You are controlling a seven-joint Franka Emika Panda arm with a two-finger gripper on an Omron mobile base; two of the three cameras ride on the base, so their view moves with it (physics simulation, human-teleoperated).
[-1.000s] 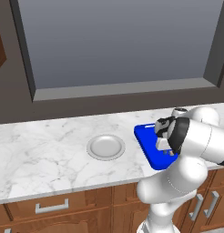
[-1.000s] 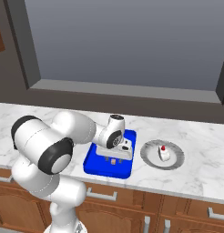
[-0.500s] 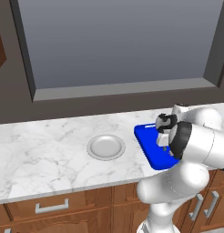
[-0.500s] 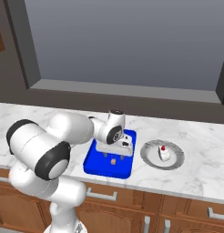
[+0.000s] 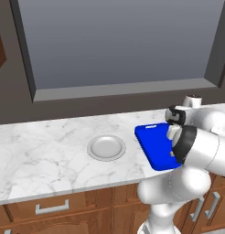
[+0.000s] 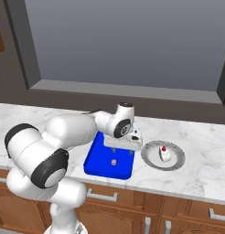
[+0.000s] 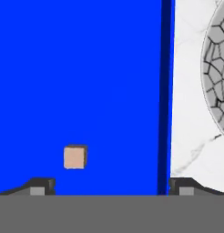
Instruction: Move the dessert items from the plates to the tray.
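Now first transfer done: tan morsel (image 7: 75, 157) lies free on tray (image 6: 97, 157); gripper (image 7: 109, 186) jaws spread, empty. Next: reach red-topped morsel (image 6: 163, 153) on right plate (image 6: 174, 163).

The surface (image 5: 45, 151) looks like polished white marble with grey veins. The tray (image 6: 100, 157) is smooth, matt blue plastic. The plate with the cake has a grey crackle pattern like glazed ceramic; the other plate is plain shiny silver. The cabinet fronts (image 5: 87, 205) below are glossy brown wood.
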